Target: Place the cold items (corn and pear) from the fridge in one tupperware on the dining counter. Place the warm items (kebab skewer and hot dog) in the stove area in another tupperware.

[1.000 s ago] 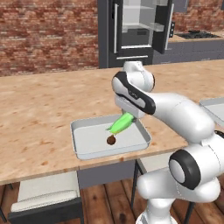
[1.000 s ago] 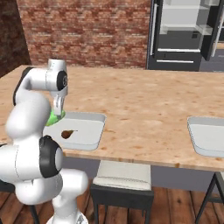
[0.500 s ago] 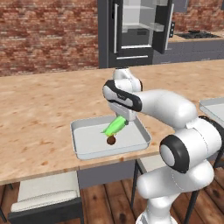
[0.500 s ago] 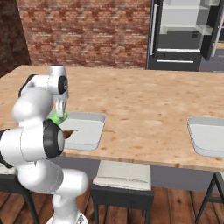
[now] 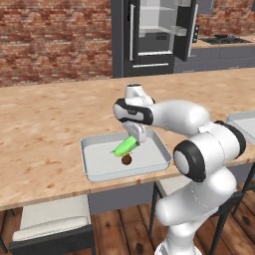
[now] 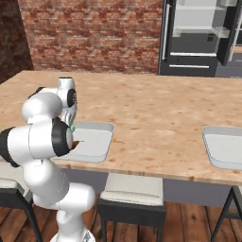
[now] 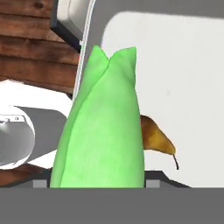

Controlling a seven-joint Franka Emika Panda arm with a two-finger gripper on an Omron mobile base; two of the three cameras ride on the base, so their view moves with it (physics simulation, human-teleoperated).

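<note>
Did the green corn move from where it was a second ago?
Yes. The corn dropped lower into the tray, toward the pear.

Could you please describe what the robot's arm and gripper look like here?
The arm is glossy white, built from rounded, bulbous segments with dark grey to black bands at the joints. The gripper is a small white block at the wrist; its fingers are closed around the corn.

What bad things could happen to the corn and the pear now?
The corn hangs tilted in the gripper just above the pear in the tray. If it drops now, it might land on the pear and knock it. The corn's tip also points toward the tray's left rim, so it could end up leaning on the edge.
</note>
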